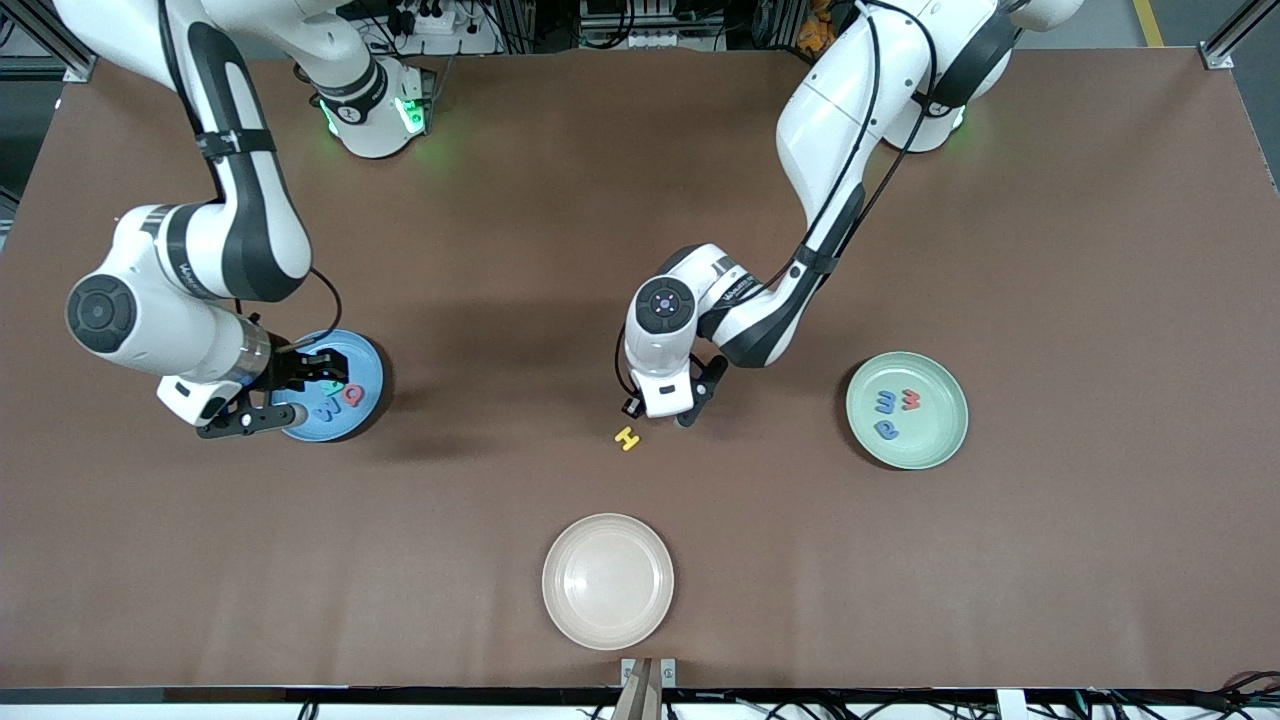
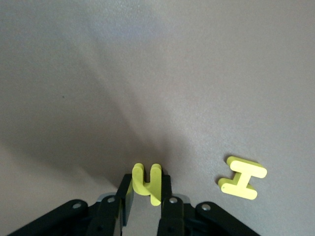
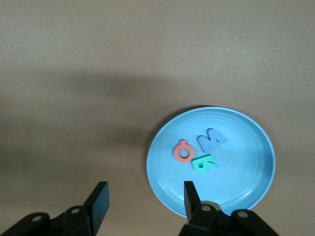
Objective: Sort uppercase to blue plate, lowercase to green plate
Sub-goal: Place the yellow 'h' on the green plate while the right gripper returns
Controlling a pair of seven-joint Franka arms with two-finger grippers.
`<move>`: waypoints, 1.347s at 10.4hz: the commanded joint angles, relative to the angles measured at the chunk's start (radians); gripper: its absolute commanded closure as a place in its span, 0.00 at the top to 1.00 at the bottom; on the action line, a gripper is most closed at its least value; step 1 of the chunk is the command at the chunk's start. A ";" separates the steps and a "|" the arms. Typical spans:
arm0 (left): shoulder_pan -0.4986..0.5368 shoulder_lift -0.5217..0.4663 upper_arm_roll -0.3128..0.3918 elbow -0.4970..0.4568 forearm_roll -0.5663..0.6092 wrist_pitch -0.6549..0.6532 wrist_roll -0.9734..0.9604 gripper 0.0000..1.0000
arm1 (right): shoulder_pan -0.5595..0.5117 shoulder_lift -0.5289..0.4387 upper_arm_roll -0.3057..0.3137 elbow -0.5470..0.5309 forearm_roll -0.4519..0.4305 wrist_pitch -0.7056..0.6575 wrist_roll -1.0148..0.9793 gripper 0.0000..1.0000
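Note:
My left gripper (image 2: 146, 185) is shut on a yellow lowercase h (image 2: 146, 183), low at the table near its middle. The left hand (image 1: 663, 398) hides that letter in the front view. The yellow capital H (image 1: 627, 438) lies flat close beside it, also seen as the H (image 2: 242, 178) in the left wrist view. The blue plate (image 1: 365, 358) holds the blue W (image 3: 211, 140), red Q (image 3: 182, 150) and teal R (image 3: 204, 162). My right gripper (image 3: 145, 196) hangs open and empty over that plate's rim. The green plate (image 1: 925, 450) holds a blue m (image 1: 886, 403), a red letter (image 1: 910, 399) and a blue a (image 1: 885, 428).
An empty beige plate (image 1: 608, 580) sits near the table's front edge, nearer the camera than the H. Bare brown tabletop stretches between the left hand and the green plate toward the left arm's end.

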 commanded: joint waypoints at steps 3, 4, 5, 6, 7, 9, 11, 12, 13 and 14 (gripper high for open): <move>0.063 -0.101 0.014 -0.043 -0.002 -0.171 0.132 0.00 | 0.122 0.009 0.004 0.073 0.014 -0.001 0.354 0.71; 0.089 -0.135 0.012 -0.069 -0.002 -0.191 0.161 0.00 | 0.136 0.023 0.005 0.092 0.016 -0.001 0.408 0.71; 0.119 -0.166 0.010 -0.092 -0.002 -0.201 0.190 0.00 | 0.149 0.035 0.008 0.109 0.034 0.000 0.440 0.71; 0.150 -0.198 0.010 -0.129 -0.002 -0.202 0.229 0.00 | 0.154 0.054 0.008 0.127 0.089 0.001 0.445 0.71; 0.184 -0.242 0.010 -0.195 -0.002 -0.202 0.281 0.00 | 0.175 0.076 0.008 0.148 0.111 0.011 0.448 0.71; 0.268 -0.345 0.009 -0.324 -0.002 -0.199 0.402 0.00 | 0.235 0.136 0.008 0.196 0.121 0.074 0.599 0.71; 0.339 -0.378 0.009 -0.370 -0.002 -0.199 0.493 0.00 | 0.262 0.208 0.027 0.280 0.128 0.077 0.747 0.72; 0.369 -0.379 0.009 -0.387 -0.002 -0.199 0.532 0.00 | 0.263 0.230 0.041 0.313 0.140 0.079 0.814 0.72; 0.400 -0.385 0.010 -0.410 0.001 -0.198 0.574 0.00 | 0.265 0.245 0.041 0.337 0.149 0.079 0.874 0.72; 0.434 -0.398 0.010 -0.440 0.022 -0.190 0.606 0.00 | 0.266 0.261 0.050 0.350 0.152 0.080 0.931 0.72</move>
